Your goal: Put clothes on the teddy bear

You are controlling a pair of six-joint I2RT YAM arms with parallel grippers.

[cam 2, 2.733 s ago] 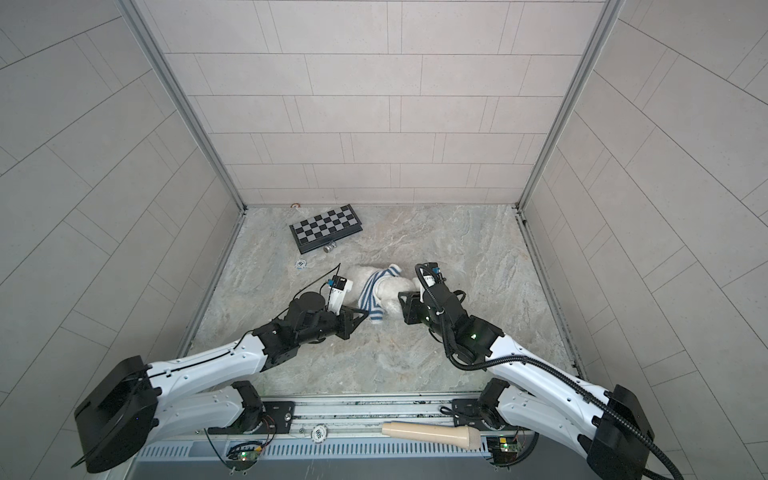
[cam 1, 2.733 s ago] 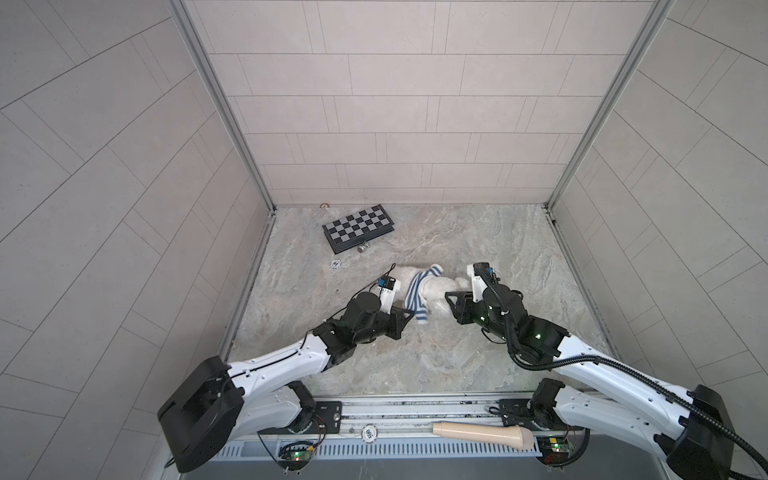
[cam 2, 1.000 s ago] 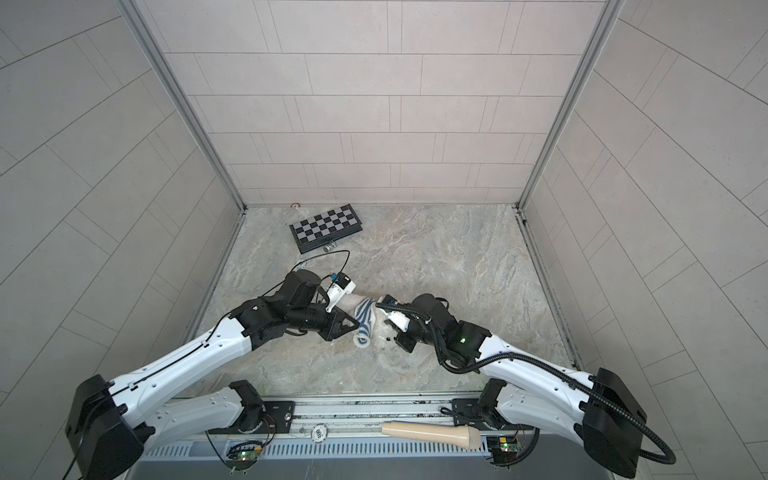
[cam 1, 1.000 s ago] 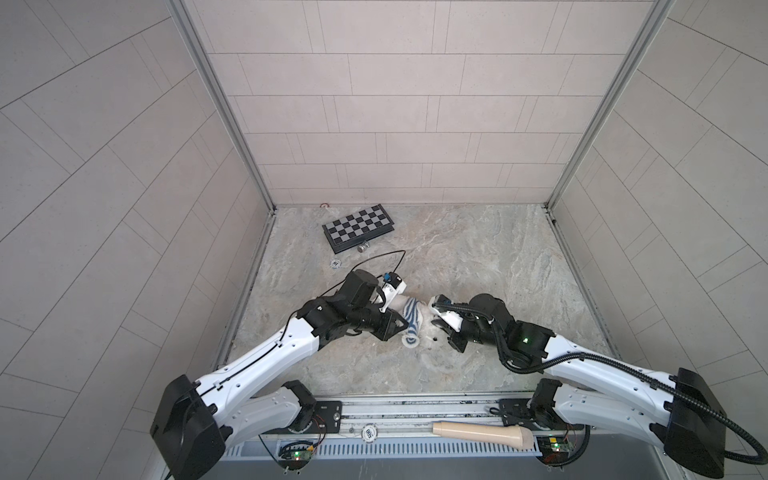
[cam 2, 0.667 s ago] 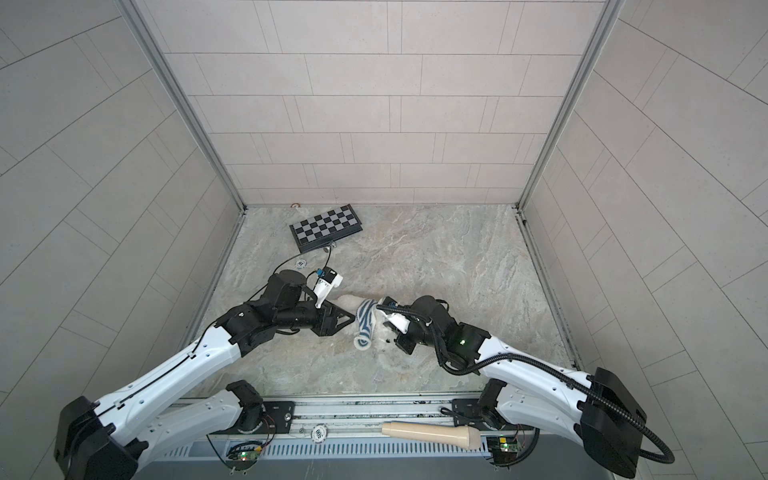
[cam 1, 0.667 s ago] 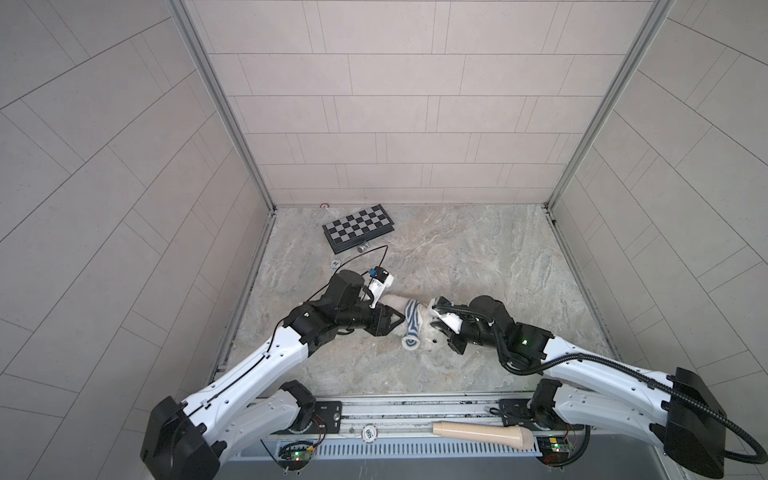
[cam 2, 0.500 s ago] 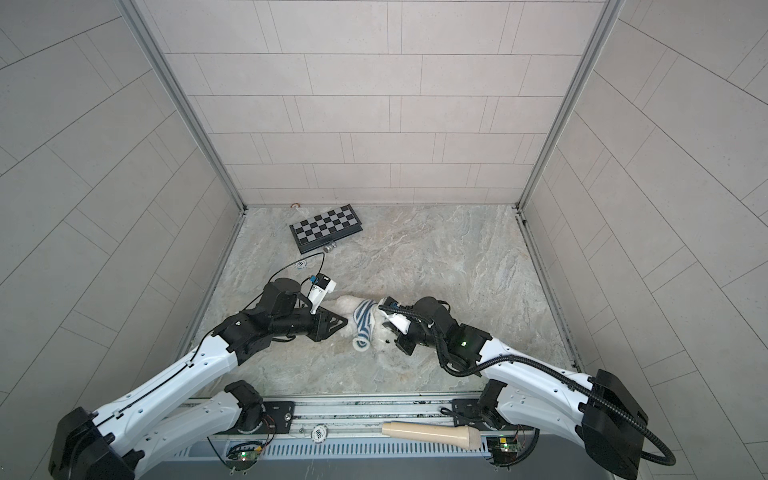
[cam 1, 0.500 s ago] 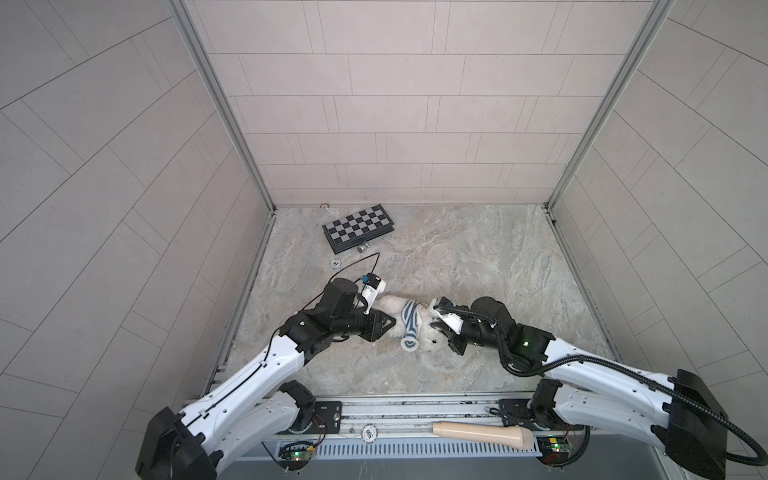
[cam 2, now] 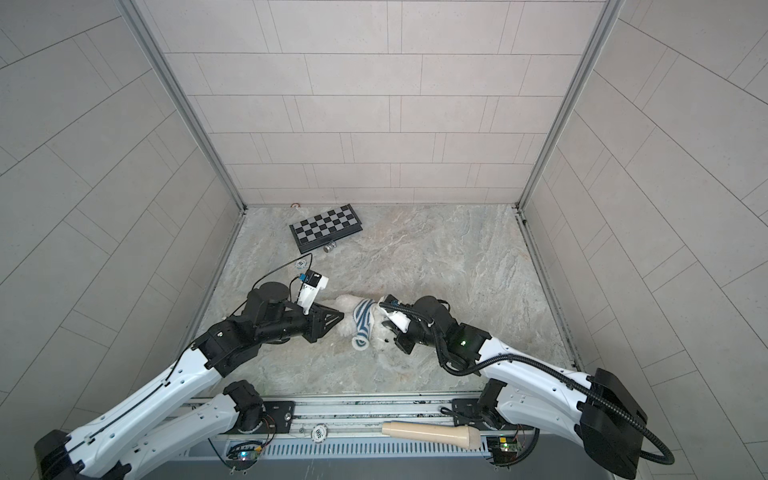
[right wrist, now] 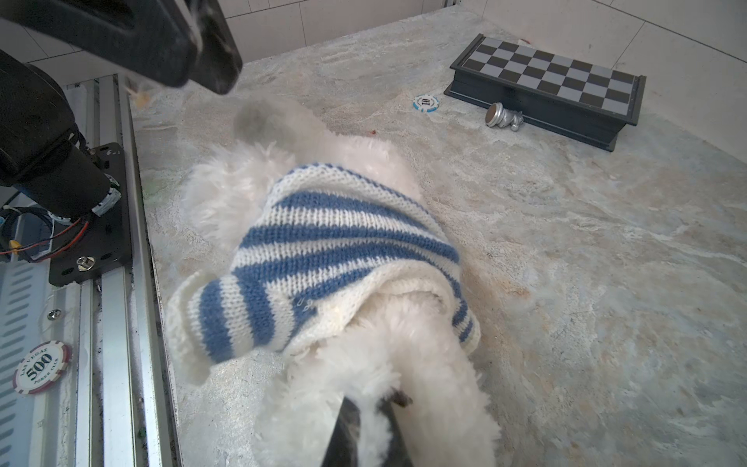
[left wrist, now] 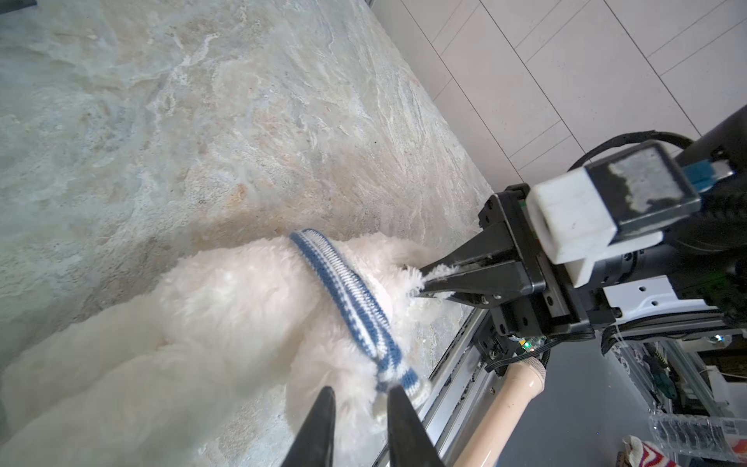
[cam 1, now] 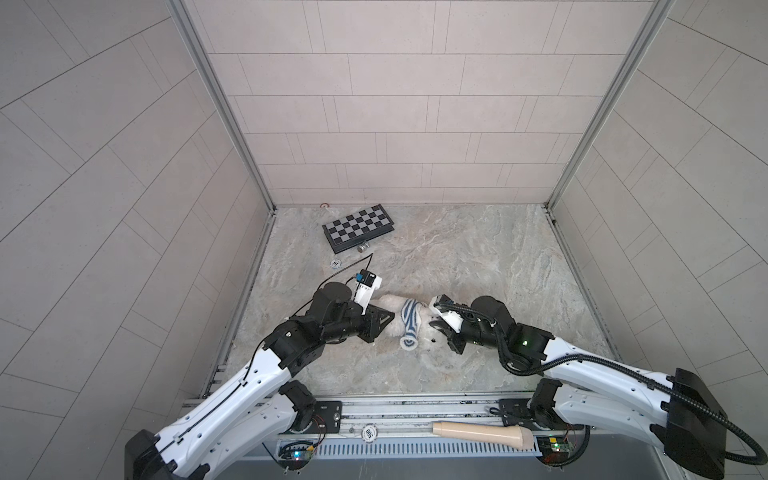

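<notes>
The white fluffy teddy bear [cam 1: 388, 305] lies on the stone table between both arms. A blue-and-white striped shirt [cam 1: 409, 324] is bunched round its upper body, with one sleeve hanging empty [right wrist: 218, 319]. My right gripper [cam 1: 435, 330] is shut on the bear's fur at the head end, and tufts squeeze out between its fingers [left wrist: 465, 279]. My left gripper [cam 1: 392, 319] stands at the bear's other end. Its jaws are a little apart in the left wrist view [left wrist: 361, 404], over fur and close to the sleeve cuff, with nothing pinched between them. Both top views show the same layout [cam 2: 345, 305].
A folded chessboard [cam 1: 358, 226] lies at the back left, with a silver chess piece [cam 1: 363, 248] and a poker chip [cam 1: 336, 263] near it. A beige cylinder [cam 1: 478, 432] and another chip [right wrist: 40, 366] rest on the front rail. Tiled walls close three sides.
My left arm has drawn back to the left and come lower, and its jaws have narrowed a little. More of the bear's body shows left of the shirt. The right gripper stays clamped in place.
</notes>
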